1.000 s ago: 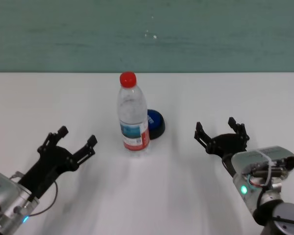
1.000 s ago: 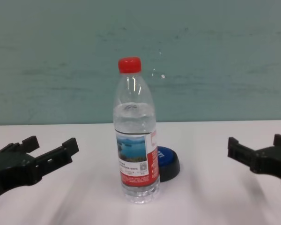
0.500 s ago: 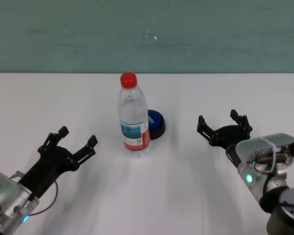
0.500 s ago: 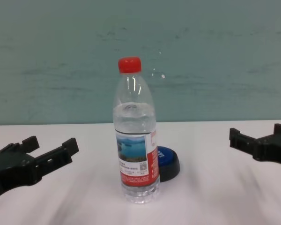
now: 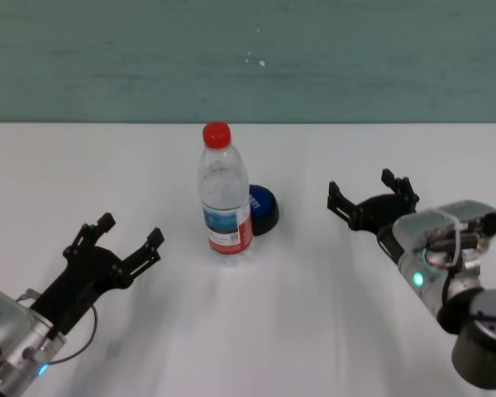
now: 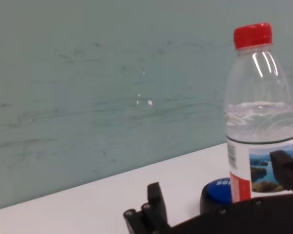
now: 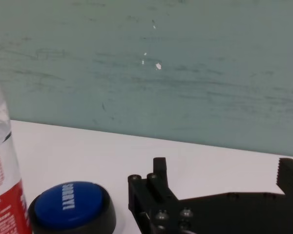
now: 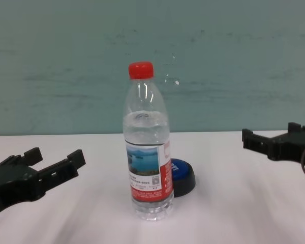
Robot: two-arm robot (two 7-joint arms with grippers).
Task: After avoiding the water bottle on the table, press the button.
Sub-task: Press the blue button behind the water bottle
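water bottle [image 5: 226, 199] stands upright left of the spread, empty right gripper [image 5: 372, 198], partly screening the button [image 5: 263, 208], whose white lettering is unreadable; left gripper [image 5: 124, 245] spread, empty.

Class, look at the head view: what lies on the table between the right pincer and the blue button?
Nothing: only bare white table separates the open right pincer from the button. The right wrist view agrees.

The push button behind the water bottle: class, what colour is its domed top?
Blue, on a black base; the button shows best in the right wrist view.
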